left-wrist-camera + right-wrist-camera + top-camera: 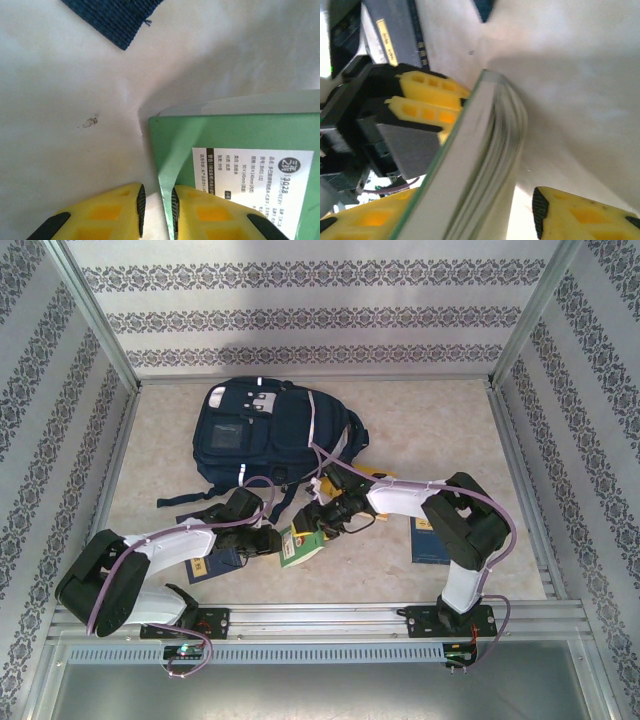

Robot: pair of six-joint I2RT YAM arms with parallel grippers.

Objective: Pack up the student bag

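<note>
The student bag [260, 430], navy with pale stripes, lies flat at the back of the table. A green notebook [300, 546] stands tilted just in front of it, between both grippers. My left gripper [156, 192] is partly open at the edge of the green notebook [225, 150], whose cover presses against the right pad. My right gripper [470, 210] is open around the green notebook [480, 160]. Its white page block leans toward the left finger, and the right finger [555, 212] stands apart from it. A dark strap end [117, 17] of the bag lies ahead of the left gripper.
A blue book [430, 540] lies flat by the right arm's base. Another blue book [214, 566] lies under the left forearm. Something yellow [378, 477] shows behind the right arm. Patterned walls and metal rails enclose the table.
</note>
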